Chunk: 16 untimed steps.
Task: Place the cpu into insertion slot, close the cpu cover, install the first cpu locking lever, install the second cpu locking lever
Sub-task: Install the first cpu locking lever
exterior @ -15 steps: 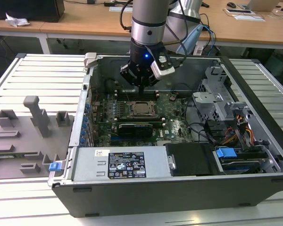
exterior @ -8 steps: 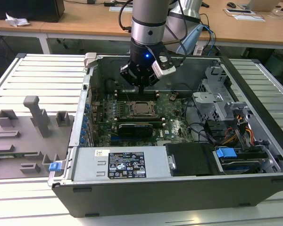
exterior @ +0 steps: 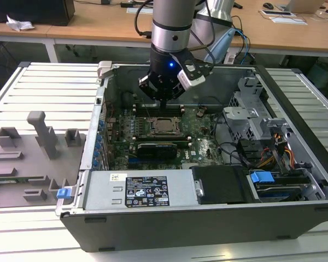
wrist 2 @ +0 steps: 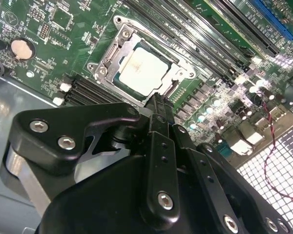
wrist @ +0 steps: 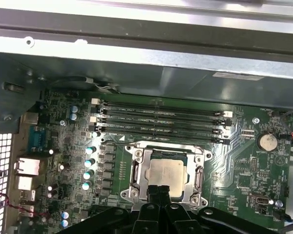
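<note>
Inside the open computer case, the end effector (wrist 2: pixel 157 101), pinched narrow on nothing, hovers at the edge of the insertion slot (wrist 2: pixel 116 79), where the cpu (wrist 2: pixel 142 70) sits framed by the cpu cover (wrist 2: pixel 109 57), seemingly placed to work the latching.

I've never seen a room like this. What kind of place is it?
Probably a robot lab or computer workshop. A robot arm reaches into an open computer case lying on a metal table, and wooden desks stand behind.
</note>
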Each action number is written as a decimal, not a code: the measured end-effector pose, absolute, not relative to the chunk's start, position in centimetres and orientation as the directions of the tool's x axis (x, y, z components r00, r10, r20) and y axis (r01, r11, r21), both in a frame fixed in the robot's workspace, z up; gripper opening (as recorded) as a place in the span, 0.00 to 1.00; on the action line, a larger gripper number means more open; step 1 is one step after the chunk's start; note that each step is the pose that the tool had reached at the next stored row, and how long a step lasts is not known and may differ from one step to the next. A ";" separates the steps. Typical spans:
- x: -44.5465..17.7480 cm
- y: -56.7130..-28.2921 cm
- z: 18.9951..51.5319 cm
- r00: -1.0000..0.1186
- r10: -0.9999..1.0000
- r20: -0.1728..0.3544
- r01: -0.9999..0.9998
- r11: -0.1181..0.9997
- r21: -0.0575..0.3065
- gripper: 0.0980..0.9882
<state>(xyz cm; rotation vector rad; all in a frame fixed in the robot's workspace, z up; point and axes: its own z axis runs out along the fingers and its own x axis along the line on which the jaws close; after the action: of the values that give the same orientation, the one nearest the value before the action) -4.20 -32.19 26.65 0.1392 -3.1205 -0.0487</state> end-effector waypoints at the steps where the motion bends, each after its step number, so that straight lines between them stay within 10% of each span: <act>1: -4.3 -32.2 26.6 -0.996 -0.089 0.016 -0.089 0.996 0.032 0.01; 16: -5.3 -32.2 26.6 -0.996 -0.089 0.016 -0.089 0.996 0.032 0.01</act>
<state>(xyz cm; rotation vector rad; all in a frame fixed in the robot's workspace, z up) -5.31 -32.19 26.65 0.1391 -3.1206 -0.0487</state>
